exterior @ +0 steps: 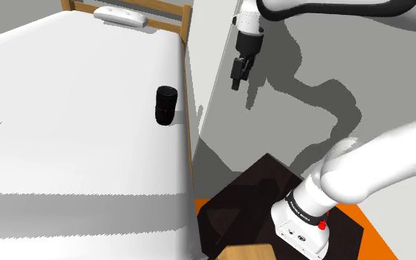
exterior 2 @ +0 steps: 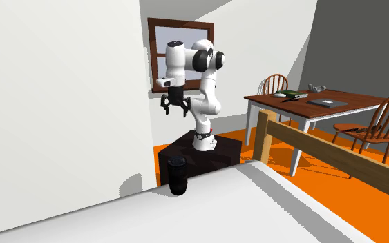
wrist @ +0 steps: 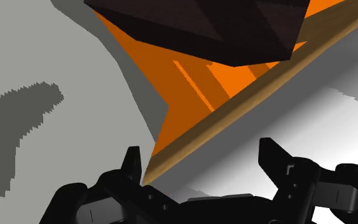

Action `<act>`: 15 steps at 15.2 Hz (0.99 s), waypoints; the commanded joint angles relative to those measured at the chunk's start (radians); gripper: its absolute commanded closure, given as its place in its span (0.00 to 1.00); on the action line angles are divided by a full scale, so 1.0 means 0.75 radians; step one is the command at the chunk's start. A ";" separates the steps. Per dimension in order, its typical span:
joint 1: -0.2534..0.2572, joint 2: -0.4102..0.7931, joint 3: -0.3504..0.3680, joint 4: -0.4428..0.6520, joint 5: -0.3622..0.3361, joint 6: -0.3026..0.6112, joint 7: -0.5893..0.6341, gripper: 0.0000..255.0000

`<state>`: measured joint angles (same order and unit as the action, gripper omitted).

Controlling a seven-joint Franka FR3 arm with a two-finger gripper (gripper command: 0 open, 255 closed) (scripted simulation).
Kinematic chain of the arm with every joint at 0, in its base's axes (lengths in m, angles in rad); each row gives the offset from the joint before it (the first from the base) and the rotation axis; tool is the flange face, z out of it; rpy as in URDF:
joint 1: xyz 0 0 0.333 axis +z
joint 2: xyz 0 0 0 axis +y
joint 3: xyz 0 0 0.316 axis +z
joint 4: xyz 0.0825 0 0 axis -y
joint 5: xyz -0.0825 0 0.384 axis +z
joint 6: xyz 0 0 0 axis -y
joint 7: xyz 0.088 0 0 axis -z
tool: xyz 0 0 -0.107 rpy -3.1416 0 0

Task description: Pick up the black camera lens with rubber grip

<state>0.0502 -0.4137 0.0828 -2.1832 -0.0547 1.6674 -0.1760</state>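
Note:
The black camera lens (exterior: 166, 105) stands upright on the white bed (exterior: 66, 118), close to the bed's wooden side rail. In the second exterior view the lens (exterior 2: 178, 175) sits at the bed's far edge, just in front of the stand. My gripper (exterior: 235, 83) hangs in the air beside the bed, above the lens and off to the shoulder view's right, next to the grey wall. The gripper (exterior 2: 175, 112) is open with nothing between its fingers. In the wrist view the gripper (wrist: 203, 164) looks down on the wooden bed rail (wrist: 254, 95), and its fingertips (wrist: 131, 160) stand wide apart.
A white pillow (exterior: 120, 15) lies by the wooden headboard (exterior: 162, 10). The dark stand (exterior 2: 200, 155) sits on an orange floor (exterior 2: 255, 148). Further off are a wooden table (exterior 2: 317, 107) with several items on it, and chairs (exterior 2: 379, 124). A window (exterior 2: 159, 52) is behind the arm.

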 commanded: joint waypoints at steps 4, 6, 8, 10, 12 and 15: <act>0.028 0.268 0.028 0.185 0.021 0.051 -0.022 0.00; 0.039 0.372 0.040 0.267 0.026 0.061 -0.029 0.00; 0.051 0.477 0.053 0.355 0.030 0.065 -0.036 0.00; 0.064 0.583 0.067 0.450 0.032 0.063 -0.042 0.00; 0.077 0.690 0.079 0.552 0.032 0.054 -0.048 0.00; 0.101 0.854 0.098 0.722 0.028 0.029 -0.056 0.00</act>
<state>0.1170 0.1806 0.1493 -1.6913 -0.0329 1.6985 -0.2210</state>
